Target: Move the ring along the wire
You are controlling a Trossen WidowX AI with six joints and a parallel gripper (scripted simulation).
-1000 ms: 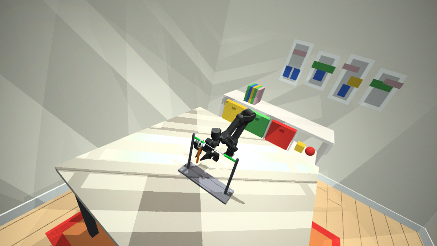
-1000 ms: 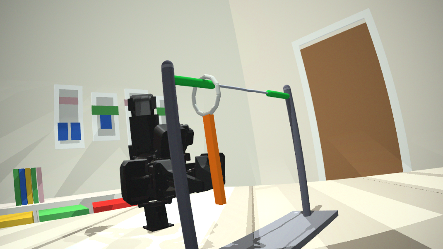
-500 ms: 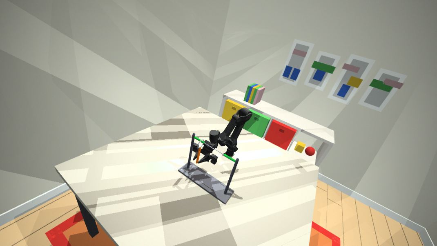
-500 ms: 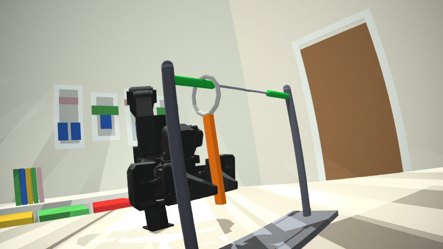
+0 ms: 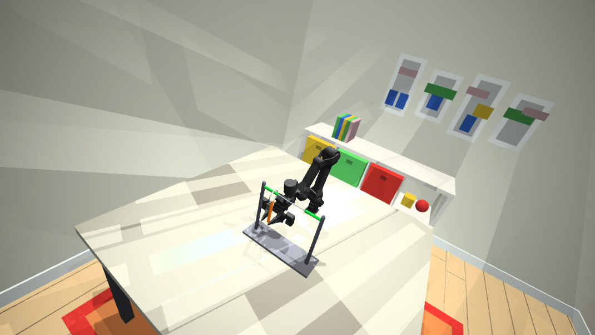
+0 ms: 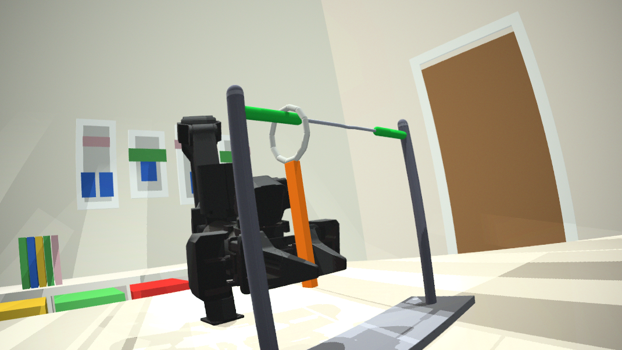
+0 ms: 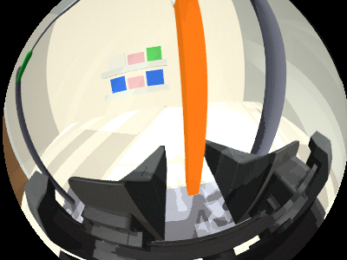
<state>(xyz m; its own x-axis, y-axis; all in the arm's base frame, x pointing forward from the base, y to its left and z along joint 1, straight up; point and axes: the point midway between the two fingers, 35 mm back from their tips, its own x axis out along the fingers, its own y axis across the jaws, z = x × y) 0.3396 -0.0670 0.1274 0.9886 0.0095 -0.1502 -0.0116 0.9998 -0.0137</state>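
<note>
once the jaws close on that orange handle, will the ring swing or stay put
Probably swings at first: the ring only hangs loose on the green wire end, so a nudge pivots it. The orange handle looks like a stiff straight bar, unlikely to bend. The gripper straddles its lower end, open, so a low grip may leave some tilt.
</note>
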